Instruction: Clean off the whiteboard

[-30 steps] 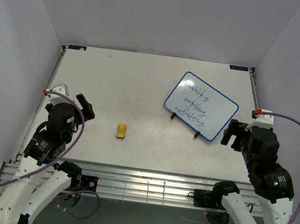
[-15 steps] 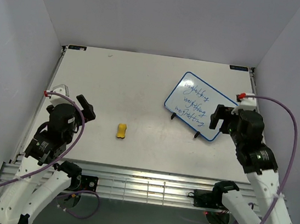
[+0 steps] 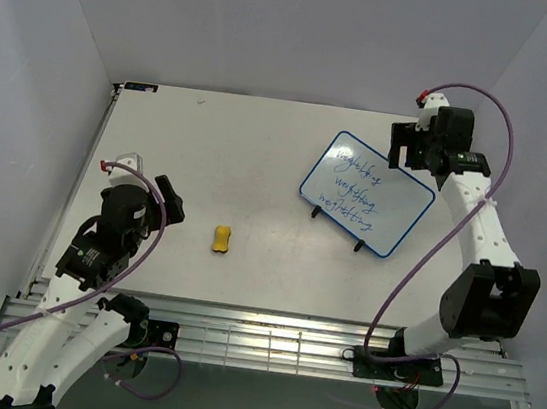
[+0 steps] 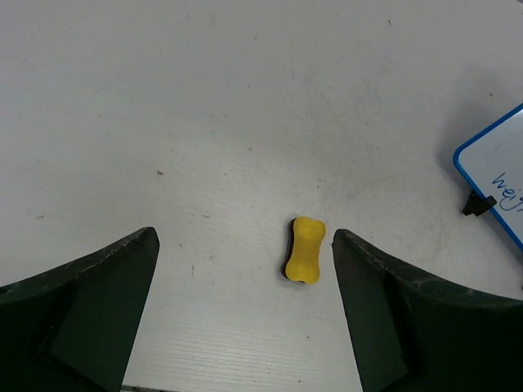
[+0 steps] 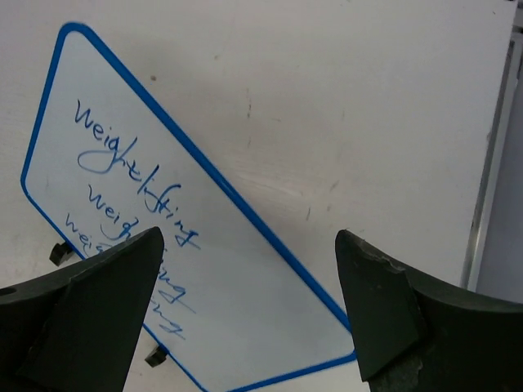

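The white worktop point(image 3: 260, 152) carries the blue-framed whiteboard point(image 3: 367, 193), covered with blue handwriting, just below and ahead of the right tool point(image 5: 249, 234), whose fingers stand wide apart and hold nothing. The left tool point(image 4: 243, 237) also has its fingers apart, and the yellow eraser point(image 4: 304, 250) lies on the worktop ahead of it, in line with the gap between them.

1. I read bright, even, diffuse light over the tabletop point(image 3: 259, 162); shadows are faint.
2. I find the top view sharp throughout.
3. Left tool point(image 4: 245, 235) and right tool point(image 5: 249, 235) appear dark and soft-edged up close.
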